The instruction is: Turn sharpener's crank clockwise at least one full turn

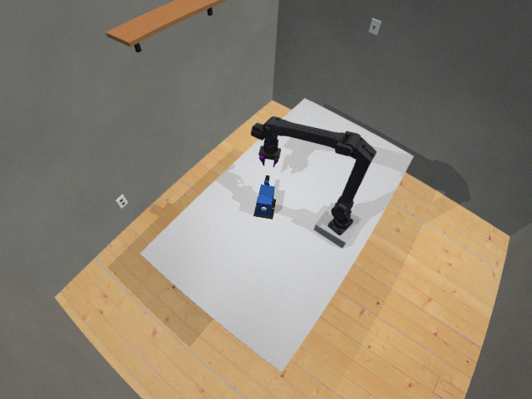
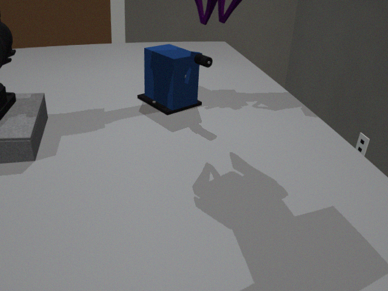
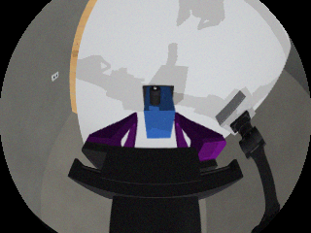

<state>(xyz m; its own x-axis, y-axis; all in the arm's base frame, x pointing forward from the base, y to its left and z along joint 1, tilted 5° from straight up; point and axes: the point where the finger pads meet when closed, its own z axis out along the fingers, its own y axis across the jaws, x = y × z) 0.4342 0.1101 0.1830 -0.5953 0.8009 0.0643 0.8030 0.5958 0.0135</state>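
A blue box-shaped sharpener (image 1: 264, 199) (image 2: 170, 76) (image 3: 158, 116) stands on a black base plate on the grey mat. Its crank sits on one side face, with a black handle knob (image 1: 267, 177) (image 2: 202, 59) sticking out at the top corner. My gripper (image 1: 268, 161) (image 2: 215, 17) (image 3: 155, 116) has purple fingers, is half open and holds nothing. It hangs in the air above the crank side of the sharpener, well clear of the knob. In the wrist view the sharpener shows between the fingers, far below.
The arm's base (image 1: 340, 223) stands on a grey block (image 2: 19, 127) to the right of the sharpener. The grey mat (image 1: 240, 274) lies on a wooden floor. Grey walls stand behind and to the left, with a wooden shelf (image 1: 159, 19) high up.
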